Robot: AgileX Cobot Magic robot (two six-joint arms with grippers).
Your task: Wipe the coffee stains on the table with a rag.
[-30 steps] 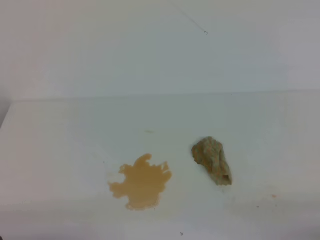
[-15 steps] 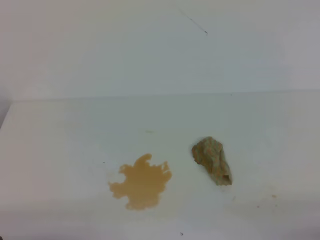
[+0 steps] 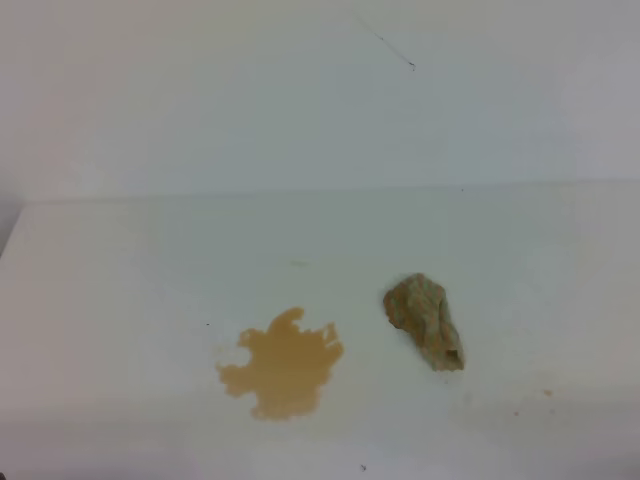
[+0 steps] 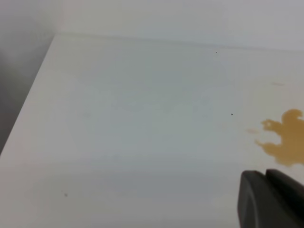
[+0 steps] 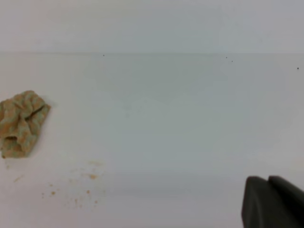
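Nothing has moved since the earlier frames. Rag (image 3: 424, 321): loose on table (image 3: 120, 290), right of stain (image 3: 283, 363), apart. Right gripper (image 5: 271, 202): closed, empty. Left gripper (image 4: 268, 199): state unclear. Risk: closed jaws shove the rag, miss the grasp.

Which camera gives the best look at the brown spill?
The exterior high view: the whole coffee stain shows there, ragged edges and all, left of the rag. The left wrist view catches only part at its right edge. The right wrist view misses it.
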